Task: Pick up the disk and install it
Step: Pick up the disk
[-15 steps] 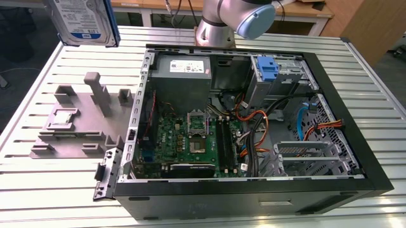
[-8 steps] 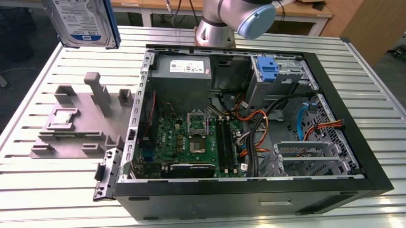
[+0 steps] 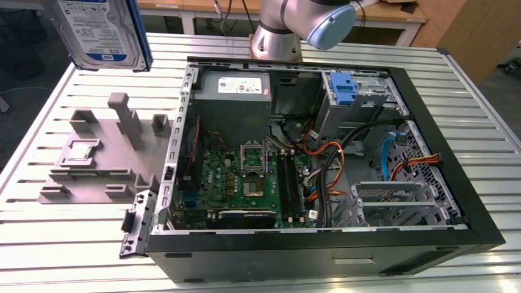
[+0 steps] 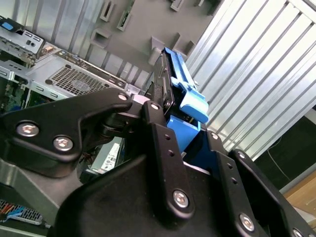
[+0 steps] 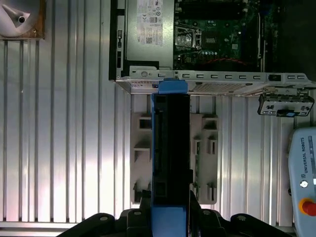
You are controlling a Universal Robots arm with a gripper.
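Black fingers (image 4: 158, 131) of the gripper (image 4: 180, 122), nearest the lens in the second wrist view, are clamped on the disk (image 4: 168, 79), one on each side of its blue carrier rails (image 4: 190, 101). In the first wrist view the disk (image 5: 170, 138) appears edge-on and extends away from the gripper (image 5: 170, 202). It is raised over the grey fixture (image 5: 207, 148), just outside the wall of the computer case (image 5: 212, 81). In the exterior view the disk (image 3: 104, 30) hangs with its label facing the camera, above the slatted table (image 3: 57, 244) at that view's left. The drive bay (image 3: 358, 91) and its blue latch (image 3: 343, 90) lie well apart from it, at the case's (image 3: 326, 253) far corner.

Likely hazards:
- The grip bears on smooth plastic, so a jolt could let the disk twist or slide between the fingers.
- A low crossing could strike the case rim.
- Loose cables (image 3: 330, 162) lie beside the bay, so the rails could snag or pinch them.
- A tilted disk could jam in the bay mouth or press on the motherboard (image 3: 244, 180).
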